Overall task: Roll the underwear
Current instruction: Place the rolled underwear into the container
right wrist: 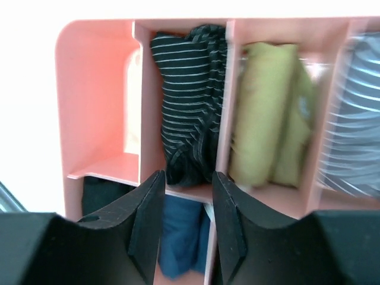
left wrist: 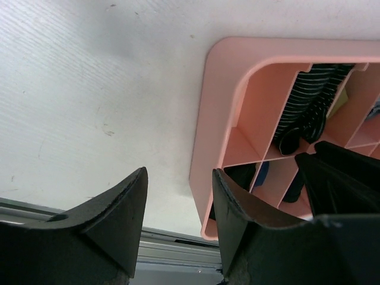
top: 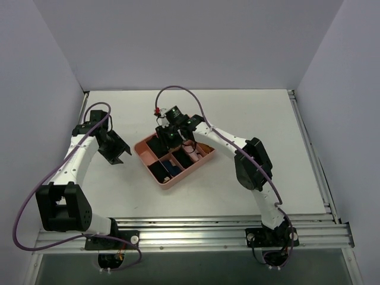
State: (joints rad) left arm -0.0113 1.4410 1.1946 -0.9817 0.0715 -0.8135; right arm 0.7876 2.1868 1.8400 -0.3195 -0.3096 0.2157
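**Right pincer** (right wrist: pixel 187 178) — closest to its wrist camera. The two black fingers are parted by a modest gap with nothing between them. It hangs over the pink divided tray (right wrist: pixel 89 71).

- Straight ahead of the gap, a rolled black garment with thin white stripes (right wrist: pixel 190 101) fills one compartment.
- To the right of that roll is a yellow-green roll (right wrist: pixel 270 119). Further right is a grey striped piece (right wrist: pixel 350 136), which is blurred.
- To the left of the striped roll, one compartment holds nothing.
- Between and below the fingers lies blue fabric (right wrist: pixel 181 237).

**Underwear** (right wrist: pixel 101 193) — taken to be the plain black soft fabric in the corner compartment, just left of the pincer's left finger and partly hidden behind it. The reddish-brown band does not show, so this identification is not certain. Neither pincer touches it.

**Left pincer** (left wrist: pixel 179 178) — the fingers stand well apart with nothing between them. It is held above the white bench (left wrist: pixel 89 89), and the bare surface shows through the gap. The tray's rounded corner lies beyond the right finger. In the overhead view this pincer sits to the left of the tray and clear of it, while the right pincer is directly over the tray's far half.
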